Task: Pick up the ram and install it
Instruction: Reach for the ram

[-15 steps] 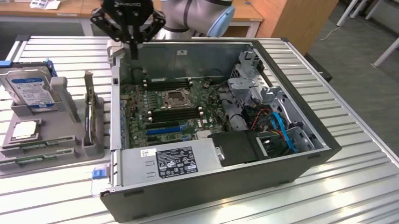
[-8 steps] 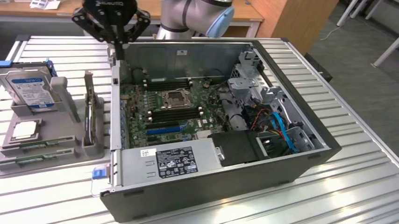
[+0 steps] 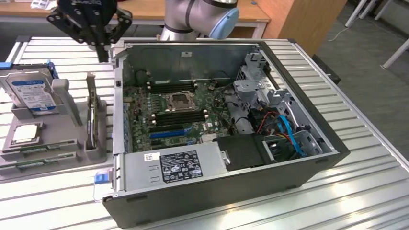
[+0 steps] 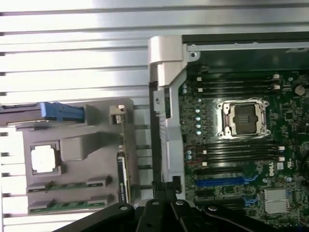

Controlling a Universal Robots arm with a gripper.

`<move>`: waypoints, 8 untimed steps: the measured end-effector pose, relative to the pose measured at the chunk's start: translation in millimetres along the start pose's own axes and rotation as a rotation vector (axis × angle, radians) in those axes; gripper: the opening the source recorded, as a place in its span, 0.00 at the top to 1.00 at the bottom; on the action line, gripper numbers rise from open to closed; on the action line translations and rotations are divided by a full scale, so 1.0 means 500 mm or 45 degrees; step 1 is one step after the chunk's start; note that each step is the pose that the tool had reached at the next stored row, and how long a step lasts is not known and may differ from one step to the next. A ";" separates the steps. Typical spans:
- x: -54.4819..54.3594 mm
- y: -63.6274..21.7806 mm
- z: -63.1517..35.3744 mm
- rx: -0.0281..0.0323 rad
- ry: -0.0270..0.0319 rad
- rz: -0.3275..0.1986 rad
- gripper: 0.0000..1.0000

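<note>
The gripper [image 3: 102, 56] hangs with its jaws closed and nothing between them. It is above the table [image 3: 357, 158], just outside the case [image 3: 211, 201], by the case's far corner on the exterior view's left. In the wrist view the gripper [image 4: 165, 189] sits over the case's pale side wall. The case lies on its side with the open face up. Inside it the motherboard [image 3: 167, 125] shows a socket [image 3: 179, 100] with black memory slots [image 3: 182, 117] on both sides of it. A power supply [image 3: 172, 165] with a white label fills the case's near end. A grey holder [image 3: 62, 93] rests on the table on the exterior view's left of the case, close beside the case wall. The ram sticks [image 3: 38, 149], two of them, stand on edge and side by side in the holder. They are in the part of it farthest from the case's far corner, well apart from the gripper and untouched. The wrist view shows the ram sticks [image 4: 67, 205] as two green strips in the holder [image 4: 82, 145]. A square chip [image 3: 26, 134] lies just beside them. A hard drive [image 3: 28, 93] with a blue label stands upright in the holder, on the side away from the case. A thin card [image 3: 93, 115] stands on edge in the slot of the holder nearest the case.
</note>
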State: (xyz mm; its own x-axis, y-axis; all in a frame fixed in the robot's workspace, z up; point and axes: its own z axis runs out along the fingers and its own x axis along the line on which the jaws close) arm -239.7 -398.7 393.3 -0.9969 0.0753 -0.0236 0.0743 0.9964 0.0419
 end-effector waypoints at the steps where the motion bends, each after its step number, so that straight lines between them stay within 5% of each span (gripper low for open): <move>1: 0.009 -0.001 0.000 0.0003 0.0000 0.000 0.89; 8: 0.073 -0.006 -0.002 0.0014 -0.0001 0.000 0.89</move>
State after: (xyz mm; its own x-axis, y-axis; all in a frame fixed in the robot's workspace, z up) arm -276.3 -399.1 393.3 -0.9969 0.0752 -0.0236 0.0742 0.9964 0.0407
